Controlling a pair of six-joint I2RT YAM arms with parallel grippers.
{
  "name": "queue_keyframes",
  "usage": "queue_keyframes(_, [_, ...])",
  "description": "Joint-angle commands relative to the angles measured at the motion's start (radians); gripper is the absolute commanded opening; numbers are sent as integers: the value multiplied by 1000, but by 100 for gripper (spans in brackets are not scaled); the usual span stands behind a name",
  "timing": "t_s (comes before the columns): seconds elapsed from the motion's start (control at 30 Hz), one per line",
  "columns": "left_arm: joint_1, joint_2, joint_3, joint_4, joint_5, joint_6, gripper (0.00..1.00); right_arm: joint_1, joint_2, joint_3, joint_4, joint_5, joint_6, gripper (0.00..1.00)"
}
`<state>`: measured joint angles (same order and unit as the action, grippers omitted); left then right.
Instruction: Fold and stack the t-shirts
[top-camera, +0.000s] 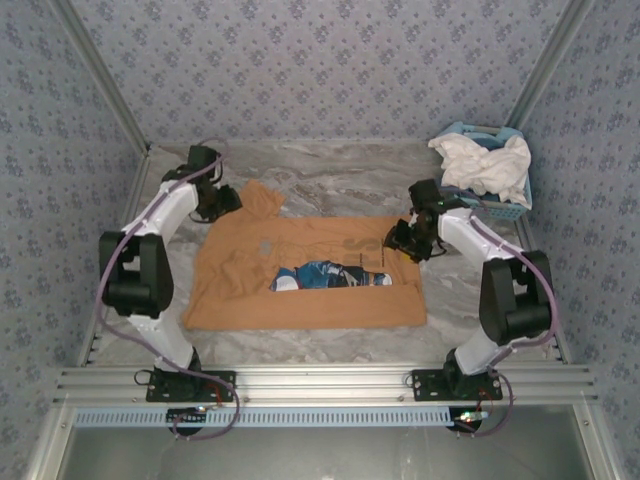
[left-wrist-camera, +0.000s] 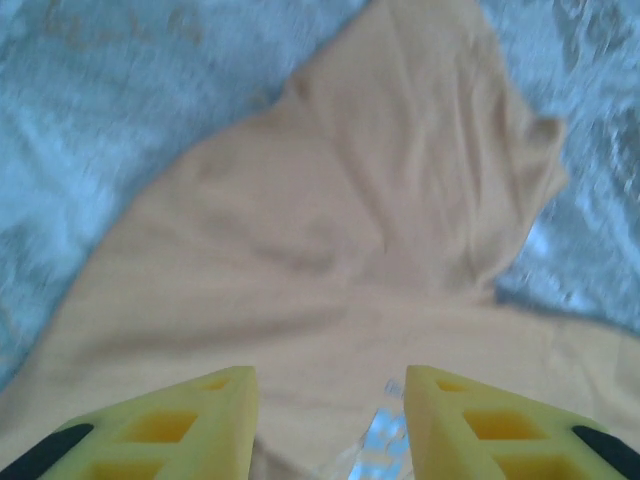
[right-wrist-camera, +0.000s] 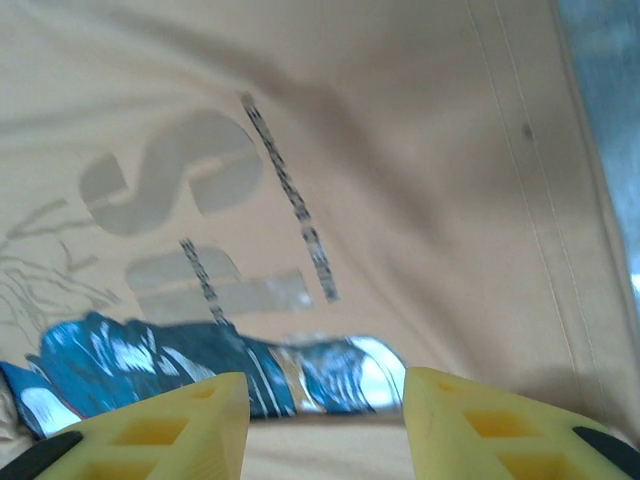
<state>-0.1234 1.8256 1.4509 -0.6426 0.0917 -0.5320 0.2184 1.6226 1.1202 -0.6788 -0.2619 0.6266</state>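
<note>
The tan-orange t-shirt (top-camera: 300, 270) lies spread on the marble table, partly folded, with its blue, white and black print (top-camera: 330, 277) showing in a gap. My left gripper (top-camera: 226, 204) hovers open over the shirt's far-left sleeve (left-wrist-camera: 400, 180), its yellow fingers (left-wrist-camera: 190, 420) apart with nothing between them. At the shirt's right edge my right gripper (top-camera: 400, 240) stands open above the print (right-wrist-camera: 210, 365); its fingers (right-wrist-camera: 480, 420) hold nothing. A plain white t-shirt (top-camera: 485, 165) is crumpled in the basket.
A light blue lattice basket (top-camera: 500, 208) stands at the back right corner. Bare marble table (top-camera: 340, 170) lies beyond the shirt. Patterned walls close in the sides, and an aluminium rail (top-camera: 320, 385) runs along the near edge.
</note>
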Motion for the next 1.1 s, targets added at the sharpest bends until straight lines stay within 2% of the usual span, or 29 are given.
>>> queue_keyframes(0.0, [10,105,86,28,5,-95,46,-19,53,101,64,23,-62,48])
queue_keyframes(0.23, [10,316,281,162,-32,-72,48,-66,183,231,106,28,-132,49])
queue_keyframes(0.43, [8,480,482,164,-104,-15,48,-93,260,287,104,7,-153,49])
queue_keyframes(0.77, [-23,771,910,-45,-112,17,50,-105,266,297,87,-5,-143,49])
queue_keyframes(0.9, [-54,866,1069,-200,-153,35,49,-112,260,295,82,4,-142,49])
queue_keyframes(1.07, [-68,888,1093,-284,-193,15,46,-121,261,295,83,15,-134,49])
